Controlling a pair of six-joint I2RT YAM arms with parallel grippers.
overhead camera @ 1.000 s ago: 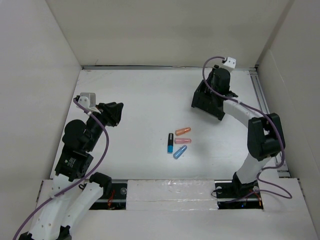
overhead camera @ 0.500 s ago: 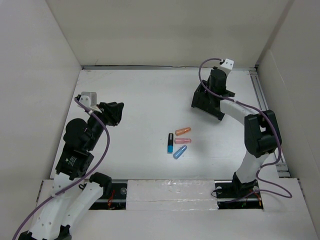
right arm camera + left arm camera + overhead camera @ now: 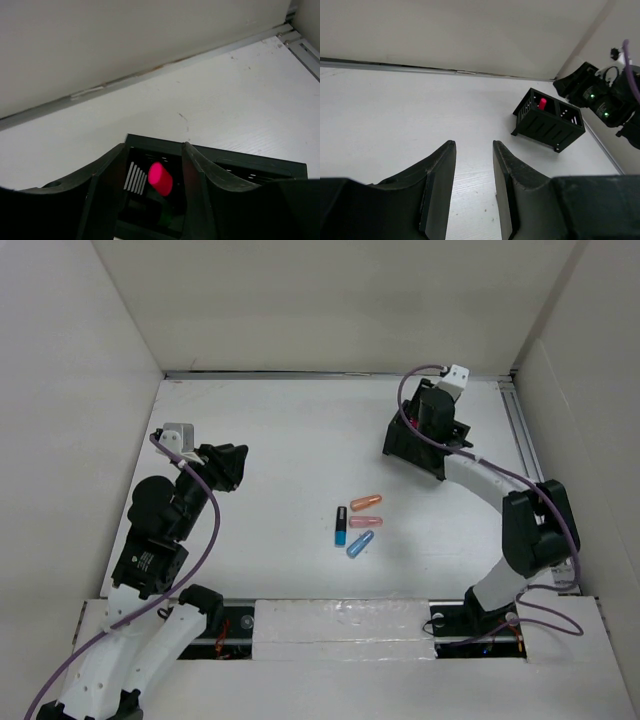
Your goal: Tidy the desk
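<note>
**A:** Tabletop (image 3: 290, 440) first: where is it?

**B:** It is the white surface spreading from the arm bases at the near edge to the far wall panels (image 3: 330, 300).

**A:** And the grippers?

**B:** The left gripper (image 3: 473, 147) hovers at the left with its jaws a narrow gap apart, holding nothing. The right gripper (image 3: 154, 150) hangs over the black organizer (image 3: 547, 122) at far right, jaws moderately parted and empty.

**A:** What is in the organizer?

**B:** A pink-capped marker (image 3: 160, 178) stands in one compartment, seen between the right jaws.

**A:** And the small things?

**B:** They sit near the middle in a close cluster: an orange capsule (image 3: 366, 502) farthest, a pink capsule (image 3: 365, 523) in front of it, a blue capsule (image 3: 360, 543) nearest, and a black-and-cyan tube (image 3: 341, 526) just left of them.
</note>
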